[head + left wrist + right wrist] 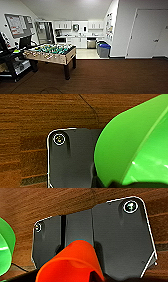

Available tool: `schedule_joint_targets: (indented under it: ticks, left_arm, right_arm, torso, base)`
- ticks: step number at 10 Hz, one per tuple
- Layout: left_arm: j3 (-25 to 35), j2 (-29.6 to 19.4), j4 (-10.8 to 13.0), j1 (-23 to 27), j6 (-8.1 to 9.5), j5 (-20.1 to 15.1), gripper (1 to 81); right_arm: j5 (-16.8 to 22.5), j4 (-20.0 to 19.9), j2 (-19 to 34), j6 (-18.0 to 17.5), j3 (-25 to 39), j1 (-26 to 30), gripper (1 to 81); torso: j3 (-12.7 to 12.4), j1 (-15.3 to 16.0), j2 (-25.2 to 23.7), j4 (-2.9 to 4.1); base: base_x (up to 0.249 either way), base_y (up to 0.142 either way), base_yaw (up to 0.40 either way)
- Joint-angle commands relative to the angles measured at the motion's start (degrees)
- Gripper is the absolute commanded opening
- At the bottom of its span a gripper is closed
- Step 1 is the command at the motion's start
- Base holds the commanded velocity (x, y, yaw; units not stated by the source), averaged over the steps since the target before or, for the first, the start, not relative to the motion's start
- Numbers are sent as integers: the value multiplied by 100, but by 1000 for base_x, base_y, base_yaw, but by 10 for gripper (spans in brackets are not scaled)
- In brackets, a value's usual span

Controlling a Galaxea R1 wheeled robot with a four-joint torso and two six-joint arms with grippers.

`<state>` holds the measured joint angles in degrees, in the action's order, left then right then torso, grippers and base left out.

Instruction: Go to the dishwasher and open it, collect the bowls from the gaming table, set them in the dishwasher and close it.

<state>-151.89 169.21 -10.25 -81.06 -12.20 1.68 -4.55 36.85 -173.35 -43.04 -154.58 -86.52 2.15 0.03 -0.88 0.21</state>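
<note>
- The robot is carrying bowls across the room, so the step in hand looks like bringing them to the dishwasher.
- In the left wrist view a green bowl [132,144] is hanging close over the brown floor [112,75]. I judge it carried, but I cannot tell whether the left gripper is clamped on it.
- In the right wrist view an orange bowl [72,263] is hanging over the same floor. Again I cannot tell the right gripper's hold.
- The dishwasher [91,43] is standing at twelve o'clock in the far kitchen, well apart from the robot. It is too small to tell whether its door is down.
- The next move is calling for a straight drive ahead, keeping both bowls level.
- At nine o'clock a dark rack [10,62] is standing with a monitor [25,41] above it.
- At ten o'clock a football table [51,52] is jutting toward the path, so its near corner is asking for room.
- At one o'clock blue-lidded bins [103,49] are sitting just beside the dishwasher, narrowing the approach.
- At two o'clock a white door [147,32] is standing shut.
</note>
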Motion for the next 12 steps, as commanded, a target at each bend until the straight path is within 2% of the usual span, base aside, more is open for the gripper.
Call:
schedule_joint_targets:
  ticks: [1, 12]
  left_arm:
    - [19, -44, 32, 349, -37, -274, 10]
    - [19, -36, 50, 340, -45, -274, 10]
  right_arm:
    - [191, 85, -18, 24, 25, 279, 10]
    - [191, 85, -18, 24, 16, 270, 10]
  torso:
    - [0, 0, 0, 0]
    - [0, 0, -2, 0]
  base:
    - [136, 0, 0]
    - [148, 0, 0]
